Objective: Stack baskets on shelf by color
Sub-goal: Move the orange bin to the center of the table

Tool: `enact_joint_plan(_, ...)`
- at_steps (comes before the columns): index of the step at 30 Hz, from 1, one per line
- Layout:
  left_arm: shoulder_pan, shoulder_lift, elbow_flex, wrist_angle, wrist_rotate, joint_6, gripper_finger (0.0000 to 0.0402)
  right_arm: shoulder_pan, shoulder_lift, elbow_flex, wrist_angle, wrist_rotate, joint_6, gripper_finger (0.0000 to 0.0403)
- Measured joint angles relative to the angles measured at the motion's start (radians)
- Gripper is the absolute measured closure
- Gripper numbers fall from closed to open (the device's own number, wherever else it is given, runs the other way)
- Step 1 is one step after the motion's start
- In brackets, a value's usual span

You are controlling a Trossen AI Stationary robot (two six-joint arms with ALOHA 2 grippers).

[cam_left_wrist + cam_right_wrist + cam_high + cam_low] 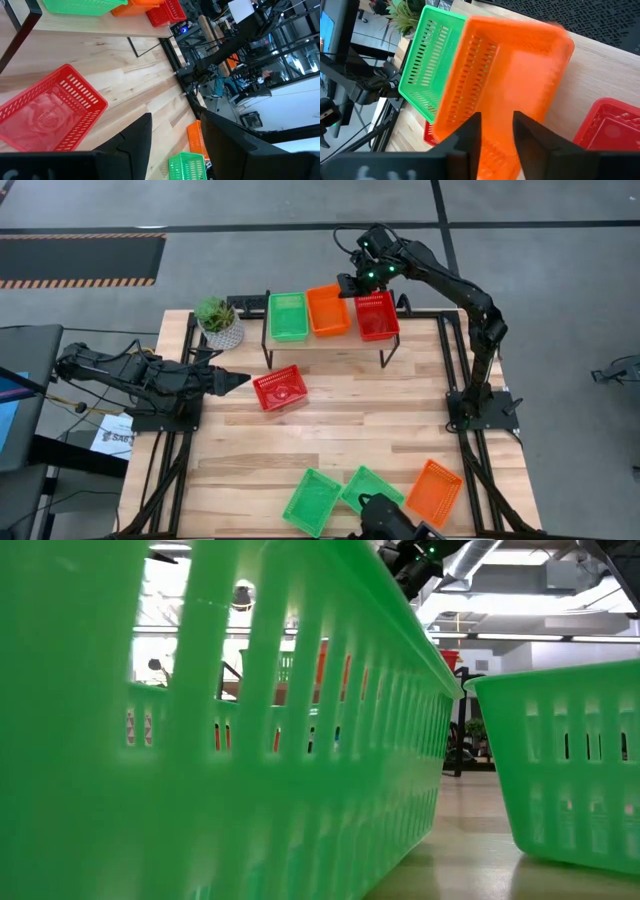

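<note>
The right gripper (349, 284) hangs over the back of the shelf (325, 343), its two fingers a little apart around the rim of the orange basket (328, 310) that sits between a green basket (287, 316) and a red basket (377, 315). The left gripper (238, 380) waits, open and holding nothing, just beside a red basket on the table (280, 389). I think the best way is to pinch one thin wall, lift straight up, and not bump the neighbours.
</note>
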Motion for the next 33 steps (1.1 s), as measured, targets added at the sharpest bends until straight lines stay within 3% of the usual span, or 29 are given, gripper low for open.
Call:
enact_joint_plan(8, 0.000, 0.000, 0.000, 0.000, 0.000, 0.000, 0.0244, -0.005, -0.006, 0.039, -0.047, -0.006, 0.000, 0.0215)
enact_joint_plan(13, 0.000, 0.000, 0.000, 0.000, 0.008, 0.000, 0.0244, 0.034, -0.011, 0.150, -0.274, 0.002, -0.064, 0.0212)
enact_joint_plan(18, 0.000, 0.000, 0.000, -0.001, 0.018, 0.000, 0.0244, 0.200, -0.012, 0.192, -0.589, 0.132, -0.114, 0.0219)
enact_joint_plan(20, 0.000, 0.000, 0.000, -0.002, 0.018, 0.000, 0.0244, 0.304, -0.037, 0.152, -0.568, 0.191, -0.095, 0.0220)
enact_joint_plan(23, 0.000, 0.000, 0.000, -0.001, 0.014, 0.000, 0.0244, 0.475, -0.105, 0.081, -0.543, 0.205, 0.002, 0.0220)
enact_joint_plan(25, 0.000, 0.000, 0.000, -0.001, -0.006, 0.014, 0.0244, 0.580, -0.133, 0.030, -0.576, 0.269, 0.113, 0.0219)
enact_joint_plan(27, 0.000, 0.000, 0.000, 0.002, -0.019, 0.023, 0.0244, 0.681, -0.154, -0.032, -0.576, 0.349, 0.261, 0.0218)
enact_joint_plan(33, 0.000, 0.000, 0.000, 0.006, -0.046, 0.006, 0.0244, 0.956, -0.269, -0.206, -0.582, 0.365, 0.803, 0.0220)
